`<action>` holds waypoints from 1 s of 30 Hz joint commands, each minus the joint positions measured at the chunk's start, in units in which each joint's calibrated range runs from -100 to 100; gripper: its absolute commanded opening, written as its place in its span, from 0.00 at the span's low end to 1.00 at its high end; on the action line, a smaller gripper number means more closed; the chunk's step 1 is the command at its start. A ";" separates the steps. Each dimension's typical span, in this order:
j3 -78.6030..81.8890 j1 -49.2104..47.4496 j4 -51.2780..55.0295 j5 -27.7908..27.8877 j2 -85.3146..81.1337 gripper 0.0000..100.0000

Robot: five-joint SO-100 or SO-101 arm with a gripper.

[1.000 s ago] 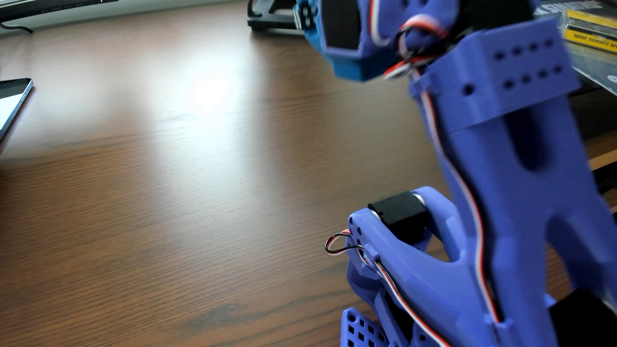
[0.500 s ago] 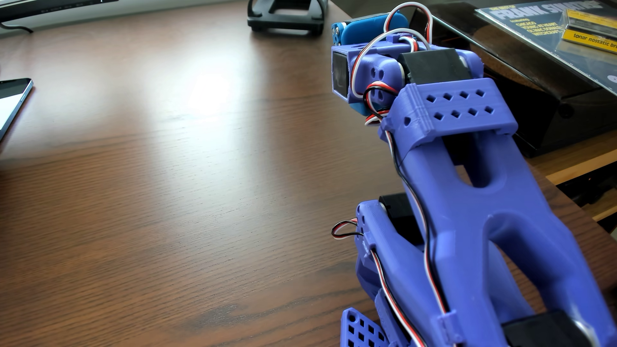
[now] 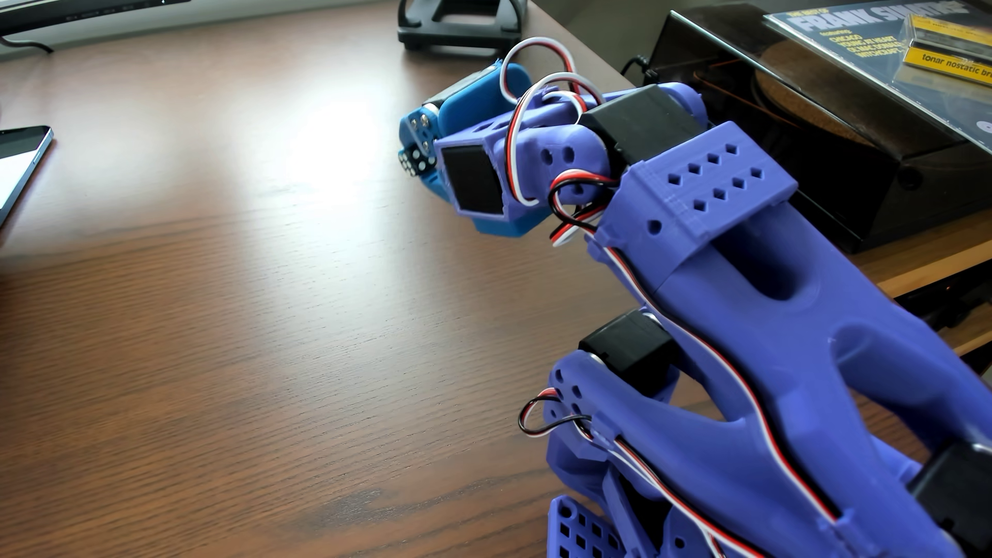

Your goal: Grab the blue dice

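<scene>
The blue dice (image 3: 412, 161) is a tiny dark cube with white pips, seen in the other view a little above the frame's centre. It sits between the two light-blue jaws of my gripper (image 3: 422, 164), one jaw above it and one below, and both press against it. The purple arm reaches in from the lower right and hides most of the gripper body. I cannot tell whether the dice touches the wooden table (image 3: 241, 322) or hangs just above it.
A phone (image 3: 21, 161) lies at the left edge. A black stand (image 3: 461, 32) is at the back. A black box (image 3: 805, 145) with a record sleeve (image 3: 869, 48) on it stands at the right, close to the arm.
</scene>
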 commanded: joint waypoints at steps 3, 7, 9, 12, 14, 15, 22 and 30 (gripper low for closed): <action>-6.27 1.34 0.05 -0.10 -0.72 0.02; -10.97 4.13 0.05 -0.10 -0.72 0.02; -11.78 4.29 0.05 -0.05 -0.72 0.02; -11.60 4.54 0.05 0.11 -0.72 0.02; -11.51 4.62 0.05 0.11 -0.72 0.02; -11.51 4.62 0.05 0.05 -0.72 0.02; -10.79 4.70 0.56 0.05 -0.55 0.09; -8.62 4.70 0.05 0.32 -0.64 0.21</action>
